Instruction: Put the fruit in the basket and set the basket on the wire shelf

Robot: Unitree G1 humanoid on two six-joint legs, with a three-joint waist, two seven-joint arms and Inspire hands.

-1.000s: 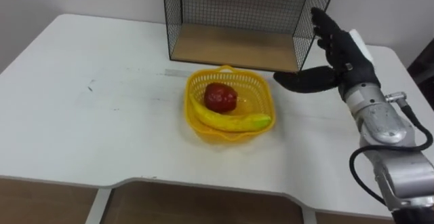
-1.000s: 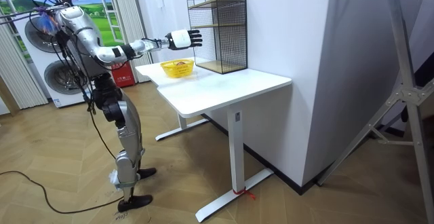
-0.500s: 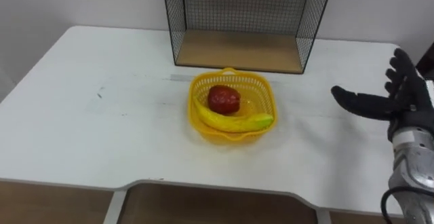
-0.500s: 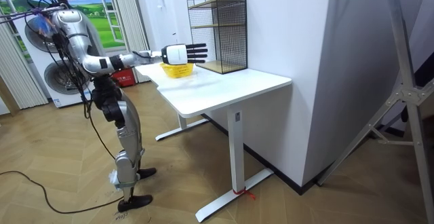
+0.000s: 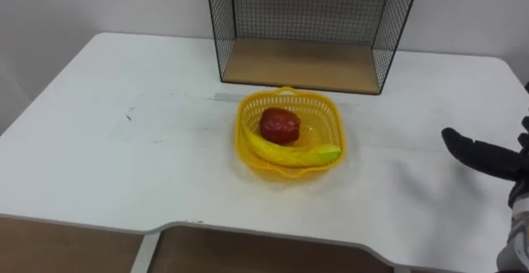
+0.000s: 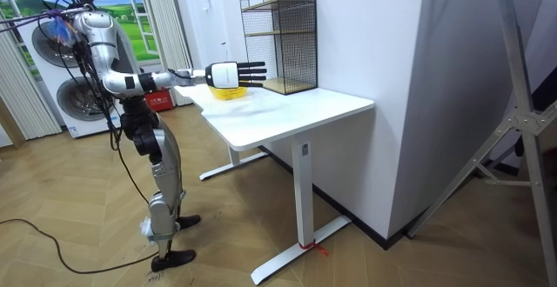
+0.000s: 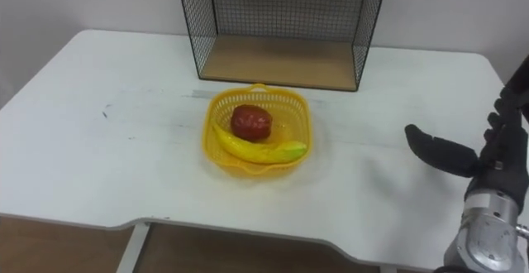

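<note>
Withdrawing from the basket (image 5: 333, 116), the right hand (image 7: 500, 157) has swung rightward.

The white table (image 5: 124, 157) carries a yellow basket (image 5: 285, 168), well to the left of the right hand (image 7: 500, 157), and a wire shelf (image 5: 302, 62) farther back, beyond and left of that hand.
</note>
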